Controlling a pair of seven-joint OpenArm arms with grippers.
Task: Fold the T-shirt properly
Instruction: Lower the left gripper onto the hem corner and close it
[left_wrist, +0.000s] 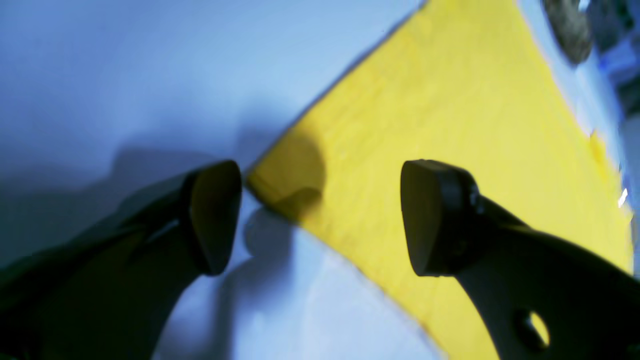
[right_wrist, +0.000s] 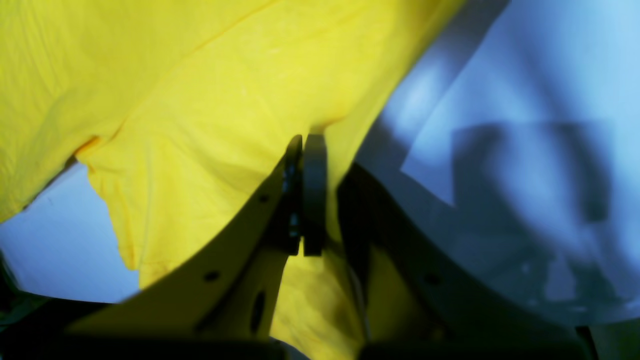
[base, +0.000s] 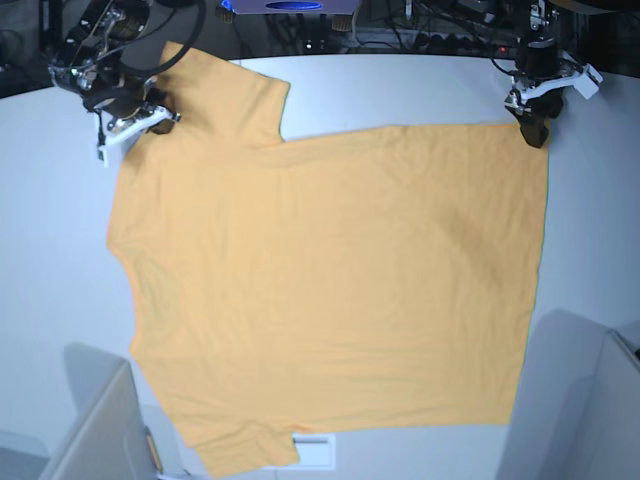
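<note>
Base view: T-shirt (base: 330, 290) spread flat (plain side up) on table (base: 400, 90).

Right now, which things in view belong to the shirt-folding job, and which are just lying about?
Job:
- T-shirt, spread flat
- right gripper, shut on the T-shirt
- left gripper, open at a corner of the T-shirt

Lying about:
- white table
- white card under the T-shirt's near edge
</note>
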